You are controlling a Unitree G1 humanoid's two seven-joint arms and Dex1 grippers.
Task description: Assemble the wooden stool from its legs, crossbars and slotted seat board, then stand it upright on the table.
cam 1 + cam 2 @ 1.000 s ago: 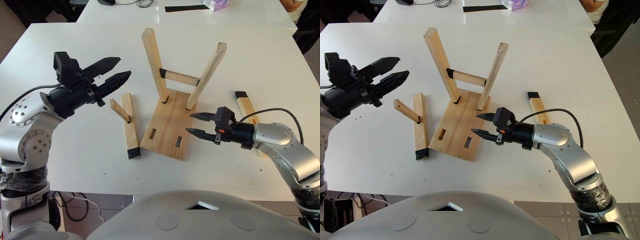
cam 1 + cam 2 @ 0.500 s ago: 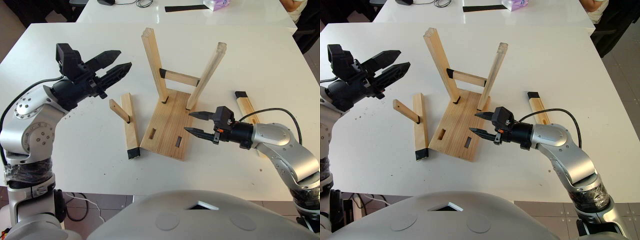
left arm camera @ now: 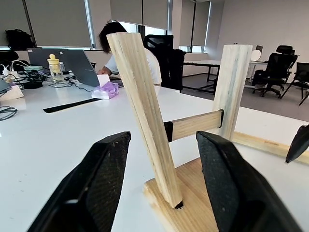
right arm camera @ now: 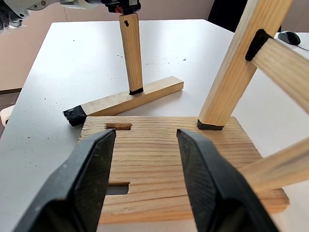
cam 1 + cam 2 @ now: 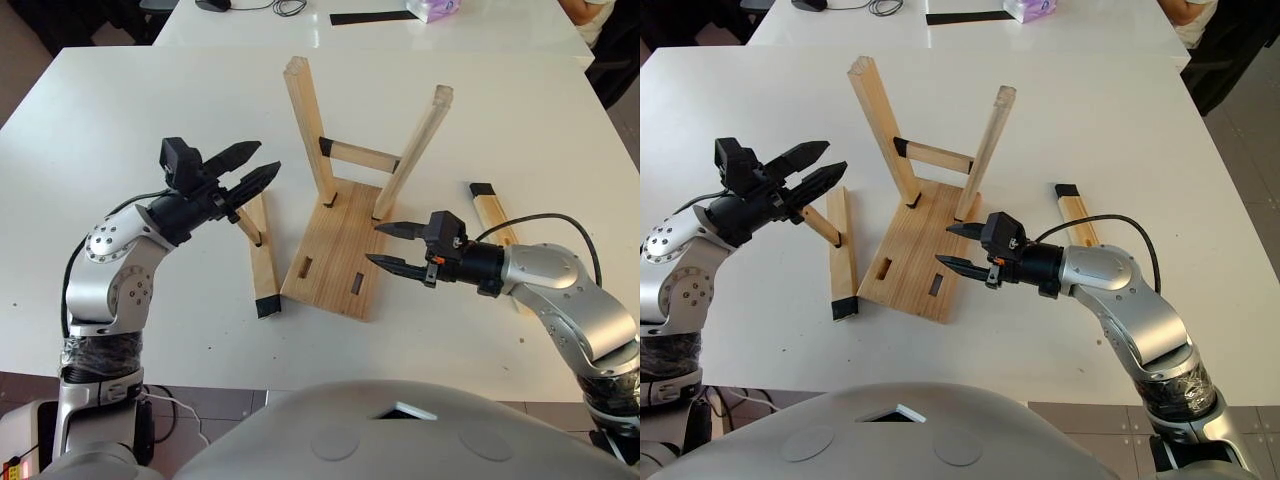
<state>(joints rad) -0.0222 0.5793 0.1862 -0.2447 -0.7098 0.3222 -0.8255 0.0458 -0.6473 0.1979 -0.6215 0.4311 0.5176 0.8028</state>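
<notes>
Pale wooden stool [image 5: 345, 215] looks half built: its slotted seat board [image 5: 328, 270] lies flat in the middle of the white worktop [image 5: 150, 100], with two upright legs [image 5: 308, 130] and a fitted crossbar [image 5: 362, 155] in the far slots. The near slots are empty, a loose leg with crossbar [image 5: 262, 250] and a black-capped leg [image 5: 492, 218] lie on either side, and the left claw [image 5: 268, 157] and right claw [image 5: 373, 243] hang open, gripping nothing.

- Seat board [image 5: 335, 248] lies flat, two legs [image 5: 308, 130] standing in it.
- Left gripper [image 5: 268, 157], fingers [image 5: 238, 154] apart, hovers over a loose leg [image 5: 263, 255].
- Right gripper [image 5: 373, 243], likewise spread, is beside the board.

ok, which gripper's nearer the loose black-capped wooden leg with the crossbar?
Left. Left gripper hovers over the crossbar on that leg; right gripper is across the slotted wooden seat board.
</notes>
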